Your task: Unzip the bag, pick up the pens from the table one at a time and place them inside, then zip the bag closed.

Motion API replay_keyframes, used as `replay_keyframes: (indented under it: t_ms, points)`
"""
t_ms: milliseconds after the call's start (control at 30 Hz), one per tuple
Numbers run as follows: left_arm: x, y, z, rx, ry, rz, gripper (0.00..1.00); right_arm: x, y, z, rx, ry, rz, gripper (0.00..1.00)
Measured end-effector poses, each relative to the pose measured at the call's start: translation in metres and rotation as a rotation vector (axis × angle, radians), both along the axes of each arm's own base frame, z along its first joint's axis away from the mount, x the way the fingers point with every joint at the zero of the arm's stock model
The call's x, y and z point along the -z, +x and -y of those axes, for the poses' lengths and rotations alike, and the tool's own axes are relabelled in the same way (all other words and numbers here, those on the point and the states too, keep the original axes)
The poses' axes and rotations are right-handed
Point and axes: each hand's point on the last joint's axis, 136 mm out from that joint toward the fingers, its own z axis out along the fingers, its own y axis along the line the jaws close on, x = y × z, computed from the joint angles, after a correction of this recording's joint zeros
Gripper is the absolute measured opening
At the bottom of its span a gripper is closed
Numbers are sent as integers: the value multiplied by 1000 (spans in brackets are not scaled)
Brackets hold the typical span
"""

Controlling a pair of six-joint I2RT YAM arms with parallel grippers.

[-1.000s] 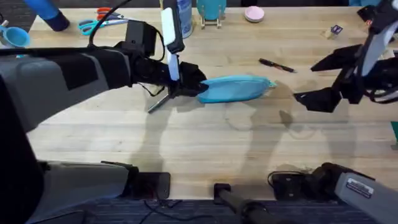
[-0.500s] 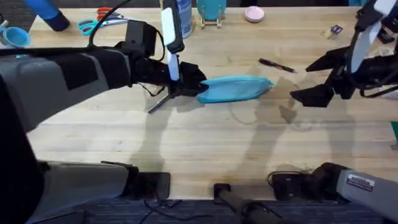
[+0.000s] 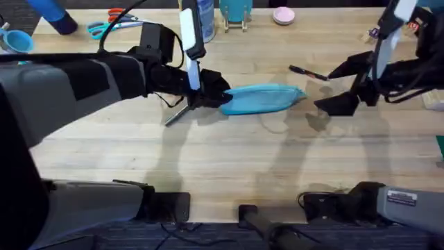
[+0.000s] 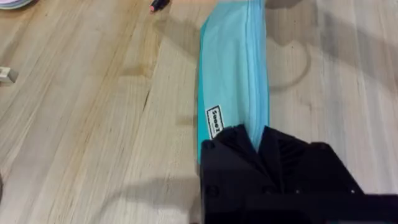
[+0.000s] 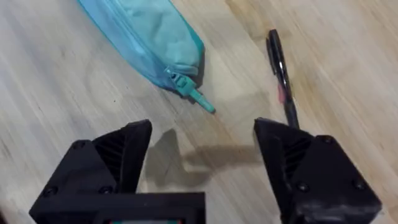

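The bag (image 3: pixel 262 98) is clamped at one end by the left gripper (image 3: pixel 208 94), while its pull tab (image 5: pixel 198 98) at the far end is faced by the spread fingers of the nearer right gripper (image 5: pixel 202 158).

The overhead camera looks down and forward across the whole table (image 3: pixel 229 149); each wrist camera sits close above it, facing down. All three views share the bag (image 3: pixel 262 98) (image 4: pixel 233 68) (image 5: pixel 146 34).

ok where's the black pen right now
In the overhead view the black pen lies on the table right of centre, just beyond the bag's right end and beside the open right hand.
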Motion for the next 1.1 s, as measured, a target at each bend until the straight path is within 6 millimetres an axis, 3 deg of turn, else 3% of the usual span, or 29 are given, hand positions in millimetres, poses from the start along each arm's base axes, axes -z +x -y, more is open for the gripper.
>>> replay_keyframes:
  t_ms: [567, 1100]
  points:
    - [0, 0, 0, 0, 0, 0, 42, 35, 15, -25, -141, 2, -10, 997]
    - [0, 0, 0, 0, 0, 0, 42, 49, 16, -41, -197, 8, -33, 997]
